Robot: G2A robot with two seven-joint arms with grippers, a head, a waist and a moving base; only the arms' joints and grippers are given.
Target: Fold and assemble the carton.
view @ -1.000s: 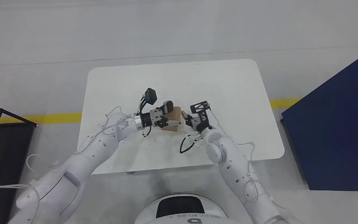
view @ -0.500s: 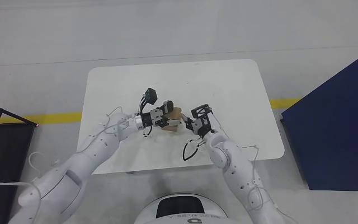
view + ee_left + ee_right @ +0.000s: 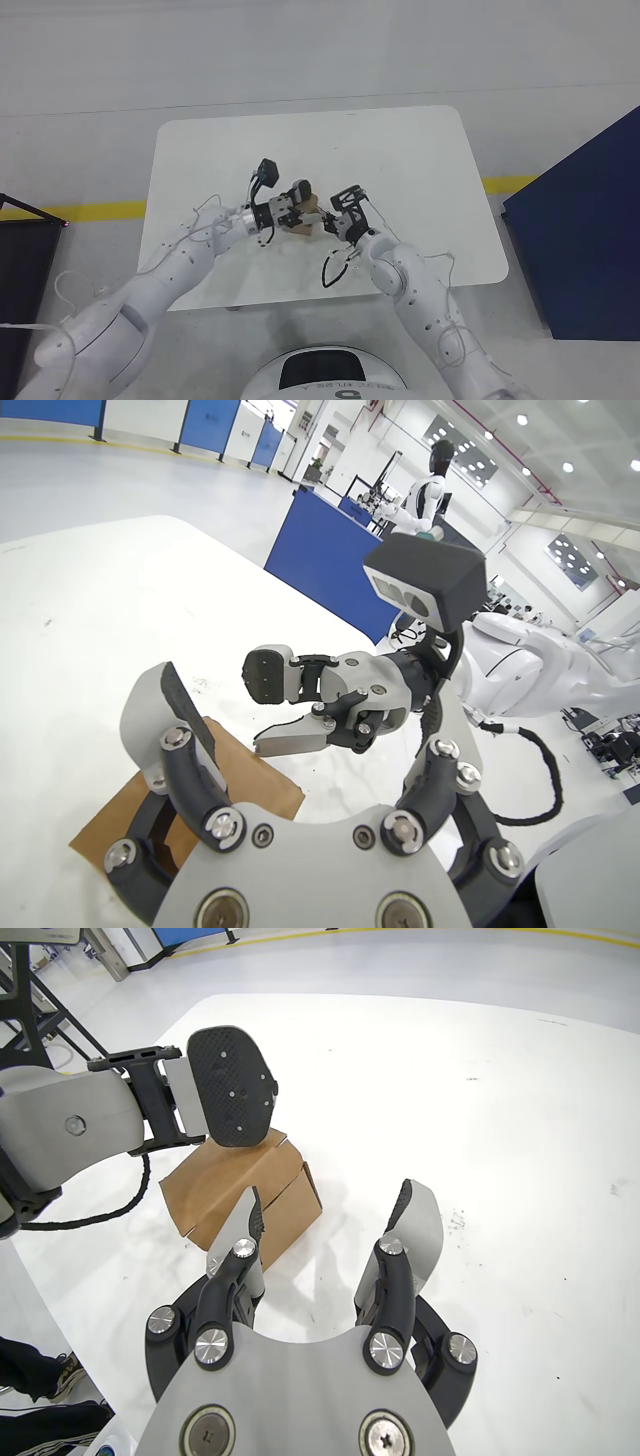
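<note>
Our carton [image 3: 250, 1198] sits near the middle of the surface [image 3: 400, 160]. It looks light and bendy, so we should pinch its stiff edges softly. Our left gripper [image 3: 297, 203] and right gripper [image 3: 330, 1198] gape wide by it, holding nothing.

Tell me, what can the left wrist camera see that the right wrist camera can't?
Only the left wrist view shows the right arm's black camera box, a blue partition and another white robot far back. Only the right wrist view shows the seam across the top of the carton, and one pad of the left gripper at that top's far edge. Both show the brown carton on the white table and the right gripper, open near the carton.
</note>
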